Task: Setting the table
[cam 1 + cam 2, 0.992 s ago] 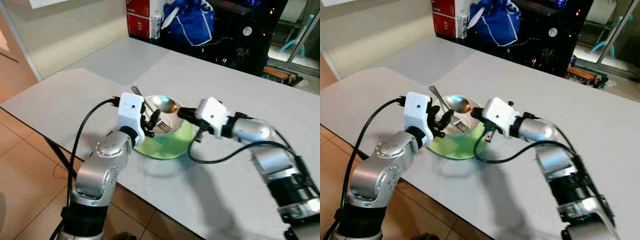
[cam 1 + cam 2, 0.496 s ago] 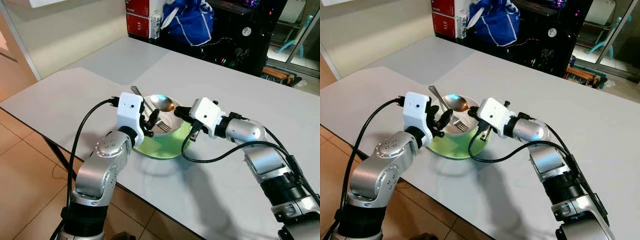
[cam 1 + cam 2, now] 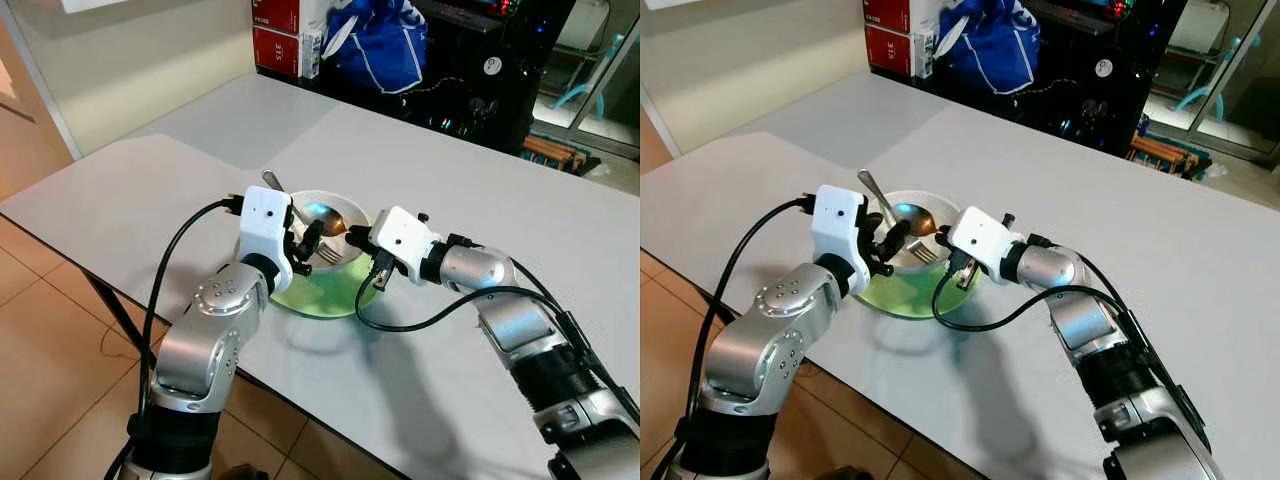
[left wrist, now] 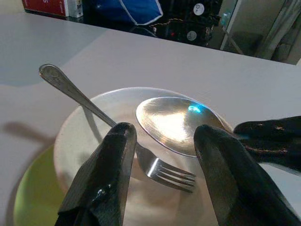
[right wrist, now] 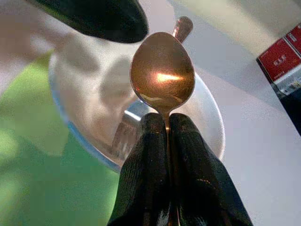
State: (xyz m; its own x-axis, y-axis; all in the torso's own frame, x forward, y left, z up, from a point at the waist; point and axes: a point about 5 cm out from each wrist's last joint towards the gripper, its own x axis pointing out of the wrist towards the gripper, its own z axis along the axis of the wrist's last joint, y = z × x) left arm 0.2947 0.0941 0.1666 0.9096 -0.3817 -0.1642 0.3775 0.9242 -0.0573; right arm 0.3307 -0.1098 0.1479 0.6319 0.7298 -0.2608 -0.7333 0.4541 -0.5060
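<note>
Pinching spoon [image 5: 162, 75] over bowl [image 4: 70, 136]: right gripper [image 5: 165, 123]; left gripper [image 4: 162, 141] parted, seemingly astride fork [image 4: 108, 121].

A room in a home: big grey table [image 3: 470, 180], tiled floor [image 3: 50, 330], blue bag [image 3: 380, 40], red boxes [image 3: 283, 30].

At the top centre I see a blue bag [image 3: 378, 40] beside red boxes [image 3: 283, 36], just past the far edge of the grey bench [image 3: 180, 150]. Dark electronics [image 3: 480, 70] fill the upper right. Tan floor tiles [image 3: 50, 340] show lower left.
</note>
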